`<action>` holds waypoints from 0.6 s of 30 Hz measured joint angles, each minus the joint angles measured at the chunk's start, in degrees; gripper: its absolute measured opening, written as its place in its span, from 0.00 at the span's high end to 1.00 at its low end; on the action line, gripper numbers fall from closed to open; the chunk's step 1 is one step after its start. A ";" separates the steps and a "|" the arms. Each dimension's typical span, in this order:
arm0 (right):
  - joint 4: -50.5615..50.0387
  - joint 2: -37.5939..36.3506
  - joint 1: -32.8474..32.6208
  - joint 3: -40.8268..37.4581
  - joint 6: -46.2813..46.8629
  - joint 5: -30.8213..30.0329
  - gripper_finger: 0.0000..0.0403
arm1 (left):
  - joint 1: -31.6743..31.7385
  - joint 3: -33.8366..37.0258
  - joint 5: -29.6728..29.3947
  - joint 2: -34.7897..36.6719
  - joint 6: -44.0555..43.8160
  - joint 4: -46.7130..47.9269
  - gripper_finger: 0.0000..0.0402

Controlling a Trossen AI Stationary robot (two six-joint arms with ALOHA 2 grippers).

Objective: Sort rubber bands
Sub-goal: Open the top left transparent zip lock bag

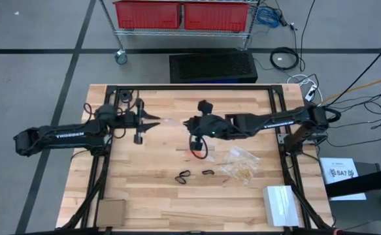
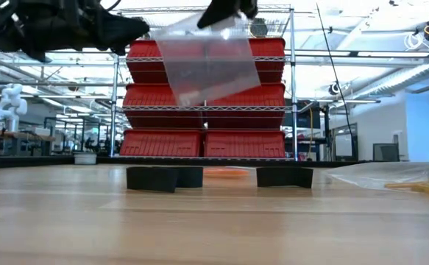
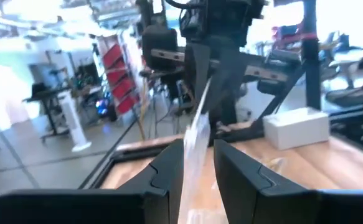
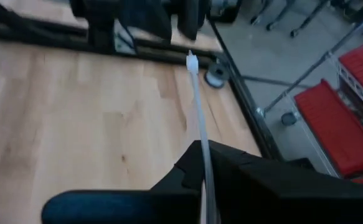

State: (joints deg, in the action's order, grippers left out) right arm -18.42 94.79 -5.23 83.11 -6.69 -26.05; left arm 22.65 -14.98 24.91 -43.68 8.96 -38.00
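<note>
My right gripper (image 1: 189, 124) is above the table's middle, shut on a clear plastic bag (image 2: 207, 62) that hangs below it. My left gripper (image 1: 156, 124) points level at the bag from the table's left and is open. The bag's edge (image 3: 197, 134) stands between its two fingers. Two black rubber bands (image 1: 183, 176) (image 1: 208, 172) lie flat on the wood toward the near edge. A small orange-red one (image 1: 193, 152) lies under my right gripper. Pale tan bands lie in another clear bag (image 1: 239, 164) on the table to the right. My right gripper pinches the clear bag's top edge near one corner (image 2: 227, 22) between its two shut fingers, slanting down from the table's right. The bag hangs tilted below the fingers, clear of the table. My left gripper: whether its fingers (image 3: 172, 165) touch the bag's edge I cannot tell.
A white box (image 1: 280, 205) sits at the near right corner and a brown square (image 1: 110, 210) at the near left. A black cable loop (image 1: 201, 147) hangs under my right arm. Red bins (image 2: 199, 143) on a wire shelf stand beyond the far edge.
</note>
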 joint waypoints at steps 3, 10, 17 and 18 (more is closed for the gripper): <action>1.92 -0.95 -1.13 0.00 -0.05 0.10 1.00 | -0.01 1.37 1.73 -0.04 -1.31 -3.30 0.76; 4.19 -0.97 -2.02 -0.02 -1.15 0.88 1.00 | -0.28 1.41 2.96 -0.04 -2.72 -5.31 0.76; 4.97 -0.95 -1.91 -0.03 -1.74 0.88 1.00 | -1.39 1.41 4.92 -0.17 -5.30 -8.72 0.76; 4.99 -0.95 -1.91 -0.04 -1.74 0.88 1.00 | -1.46 1.41 4.92 -0.20 -5.53 -9.10 0.76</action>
State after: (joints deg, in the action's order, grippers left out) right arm -13.43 93.84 -7.14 83.08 -8.43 -25.17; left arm 21.19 -13.56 29.82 -43.88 3.43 -47.10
